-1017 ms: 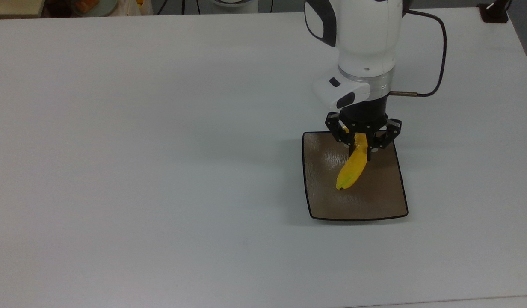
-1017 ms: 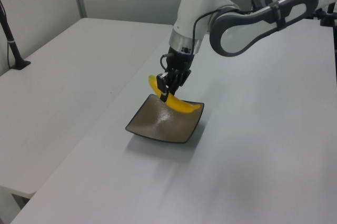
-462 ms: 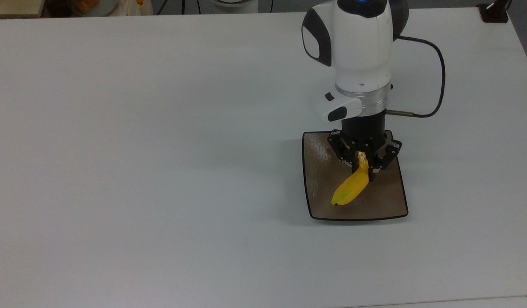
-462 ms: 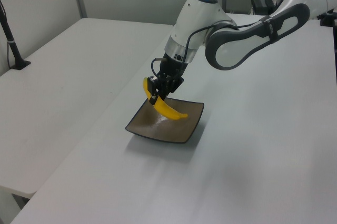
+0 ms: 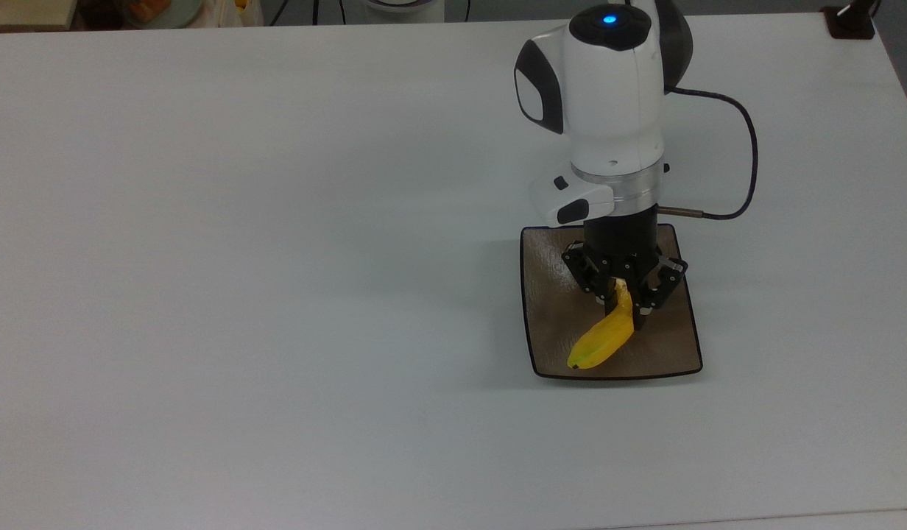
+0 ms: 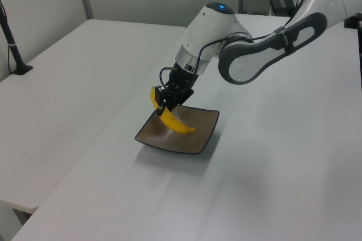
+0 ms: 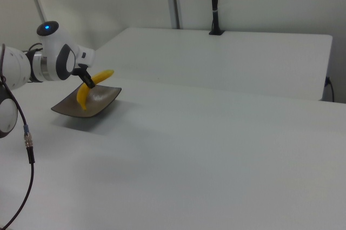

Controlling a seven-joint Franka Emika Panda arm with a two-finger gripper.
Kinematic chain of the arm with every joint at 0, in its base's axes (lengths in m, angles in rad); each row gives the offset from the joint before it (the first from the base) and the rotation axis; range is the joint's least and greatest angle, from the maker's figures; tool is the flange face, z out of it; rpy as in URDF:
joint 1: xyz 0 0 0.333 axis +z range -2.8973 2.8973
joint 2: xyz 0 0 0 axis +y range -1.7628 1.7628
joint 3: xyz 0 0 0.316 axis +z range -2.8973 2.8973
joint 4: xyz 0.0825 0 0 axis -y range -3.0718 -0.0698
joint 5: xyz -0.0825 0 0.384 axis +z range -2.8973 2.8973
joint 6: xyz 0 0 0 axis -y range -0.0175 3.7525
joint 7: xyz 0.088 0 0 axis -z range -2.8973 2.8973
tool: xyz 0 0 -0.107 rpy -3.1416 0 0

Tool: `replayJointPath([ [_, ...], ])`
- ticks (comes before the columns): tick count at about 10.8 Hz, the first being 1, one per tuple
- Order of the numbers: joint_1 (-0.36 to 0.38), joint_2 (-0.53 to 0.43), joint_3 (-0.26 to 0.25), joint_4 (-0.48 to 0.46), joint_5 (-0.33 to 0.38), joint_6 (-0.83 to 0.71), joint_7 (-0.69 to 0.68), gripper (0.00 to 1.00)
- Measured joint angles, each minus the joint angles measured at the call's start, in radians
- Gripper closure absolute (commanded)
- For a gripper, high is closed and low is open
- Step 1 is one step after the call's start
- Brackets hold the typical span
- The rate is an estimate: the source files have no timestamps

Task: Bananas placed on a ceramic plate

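Note:
A yellow banana (image 5: 601, 342) hangs tilted over the square brown ceramic plate (image 5: 549, 294), with my gripper (image 5: 624, 305) shut on its upper part. Its raised tip points toward the plate's near edge in the top view; I cannot tell whether the lower tip touches the glaze. In the left view the banana (image 6: 172, 122) slants down from the gripper (image 6: 161, 105) over the plate (image 6: 189, 142). The right view has the banana (image 7: 85, 92) in the gripper (image 7: 86, 81) above the plate (image 7: 102, 103).
The plate lies on a wide white table (image 5: 277, 258). A black cable (image 5: 748, 147) loops off the wrist. A black post base (image 5: 851, 22) stands at the top view's upper right corner. A second white table (image 6: 68, 71) adjoins at the left view's left.
The gripper has carried the banana toward the top view's bottom edge and lower over the plate. The banana's raised tip now hangs near the plate's near edge.

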Motion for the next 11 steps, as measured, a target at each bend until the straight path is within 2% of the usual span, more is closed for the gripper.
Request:
replayJointPath([
  [1,0.0,0.005,-0.001,-0.002,0.0,0.019,0.007,0.65],
  [2,0.0,0.011,-0.002,-0.005,0.0,0.04,0.011,0.61],
  [5,0.0,0.024,-0.002,-0.009,0.0,0.056,0.014,0.28],
  [6,0.0,0.025,-0.002,-0.009,0.0,0.057,0.014,0.0],
  [11,-0.004,-0.006,-0.005,-0.013,0.0,0.058,0.014,0.0],
])
